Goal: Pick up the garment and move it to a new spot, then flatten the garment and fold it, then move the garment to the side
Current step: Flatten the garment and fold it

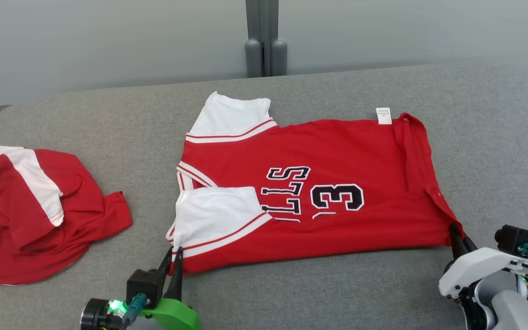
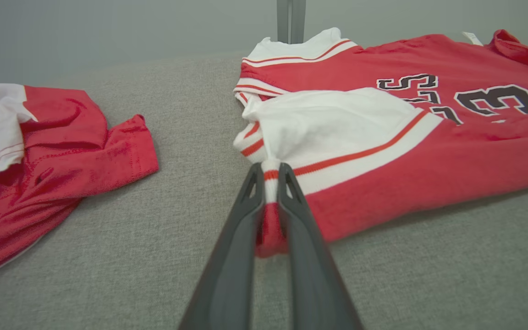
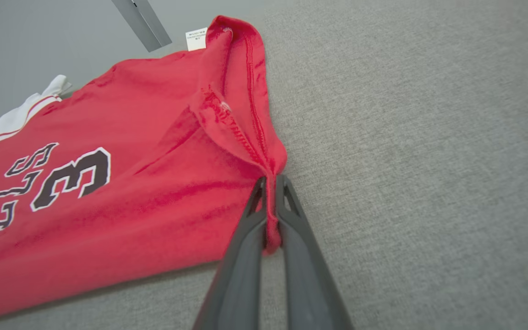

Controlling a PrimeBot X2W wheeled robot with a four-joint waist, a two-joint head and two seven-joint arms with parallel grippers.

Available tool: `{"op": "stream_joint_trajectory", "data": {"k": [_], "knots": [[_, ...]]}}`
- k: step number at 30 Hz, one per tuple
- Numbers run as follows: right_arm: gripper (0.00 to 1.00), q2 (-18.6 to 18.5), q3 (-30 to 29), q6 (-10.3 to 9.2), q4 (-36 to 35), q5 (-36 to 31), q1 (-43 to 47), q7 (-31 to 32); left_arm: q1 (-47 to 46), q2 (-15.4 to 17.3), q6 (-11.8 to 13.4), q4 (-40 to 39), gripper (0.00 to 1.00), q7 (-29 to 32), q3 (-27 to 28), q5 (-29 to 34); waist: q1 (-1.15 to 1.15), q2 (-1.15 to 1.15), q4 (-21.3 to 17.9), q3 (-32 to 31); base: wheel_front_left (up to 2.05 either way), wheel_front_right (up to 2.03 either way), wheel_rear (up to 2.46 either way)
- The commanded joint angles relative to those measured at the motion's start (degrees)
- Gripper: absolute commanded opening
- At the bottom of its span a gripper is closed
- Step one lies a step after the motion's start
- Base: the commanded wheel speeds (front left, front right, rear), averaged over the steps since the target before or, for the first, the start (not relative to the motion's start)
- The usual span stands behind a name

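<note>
Red cloth with white sleeves, the jersey lies across the middle of the head view on the grey surface, sleeves toward the left of the frame and hem toward the right. Its near edge is folded over, so one white sleeve lies on top and covers part of the black lettering. A black number 3 shows beside the letters. The other sleeve sticks out at the jersey's upper left, and a small white label juts from its far edge toward the upper right.

Below the jersey and left of centre, the left gripper is closed tight on the near left corner, where striped white trim meets red. In the left wrist view a fold of that cloth is pinched between its two dark fingers.

At the lower right of the frame, the right gripper is clamped on the near right corner at the hem. The right wrist view shows the red seam squeezed between its fingers.

A second red and white garment lies crumpled at the far left, apart from the jersey. A grey post stands behind the surface at the upper middle.
</note>
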Motion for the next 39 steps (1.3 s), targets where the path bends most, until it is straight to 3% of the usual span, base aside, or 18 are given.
{"op": "stream_joint_trajectory", "data": {"k": [1, 5, 6, 7, 11, 18, 24, 33, 39], "knots": [[0.0, -0.58, 0.08, -0.1, -1.54, 0.99, 1.64, 0.87, 1.3, 0.62, -0.14, -0.44, 0.0, 0.67, -0.21, -0.38, 0.0, 0.0, -0.45, -0.62, 0.0, 0.0, 0.0], [0.0, -0.78, 0.18, -0.09, -5.64, 2.19, 4.53, 3.65, 2.91, 0.58, -0.43, -1.21, 0.03, 2.54, -0.96, -0.78, 0.0, 0.0, -0.77, -0.8, 0.0, 0.0, 0.0], [0.21, -0.89, 0.07, -0.09, -6.74, 2.33, 5.04, 4.2, 3.07, 0.65, -0.19, -1.25, 0.46, 2.86, -1.07, -0.65, 0.0, 0.0, -0.84, -0.84, 0.0, 0.0, 0.0], [1.0, -0.73, -0.2, -0.09, -7.76, 2.57, 5.38, 4.33, 3.05, 0.77, 0.11, -1.34, 1.0, 3.11, -1.11, -0.47, 0.0, 0.0, -0.91, -0.86, 0.0, 0.0, 0.0], [1.0, 1.37, -1.64, -0.05, -12.62, 6.16, 5.84, 5.58, 2.11, 0.42, 1.31, -3.02, 1.0, 2.05, -0.24, -1.54, 0.0, 0.0, -1.15, -0.58, 0.0, 0.0, 0.0], [1.0, 0.27, -1.46, -0.05, -23.64, 5.33, 4.7, 2.64, -2.08, 0.22, 2.5, -11.06, 1.0, -0.04, 2.6, -3.03, 0.0, 0.0, -1.74, 2.04, 0.0, 0.0, 0.0], [1.0, 0.4, -0.9, -0.05, -28.01, 2.8, 0.67, 2.15, -8.71, 1.91, 0.46, -13.33, 1.0, 0.04, 2.95, -2.04, 0.0, 0.0, -2.9, 6.41, 0.0, 0.0, 0.0], [1.0, 1.21, 1.14, -0.05, -29.75, 0.01, -9.32, 3.51, -28.25, 8.22, -6.86, -6.39, 1.0, 14.32, -1.05, -1.94, 0.0, 0.0, -5.77, 16.36, 0.0, 0.0, 0.0], [1.0, 1.9, 4.77, -0.05, -29.37, -0.6, -16.21, 3.97, -43.59, 14.44, -8.12, -1.74, 1.0, 27.32, -9.39, -9.18, 0.0, 0.0, -8.89, 22.59, 0.0, 0.0, 0.0]]}}
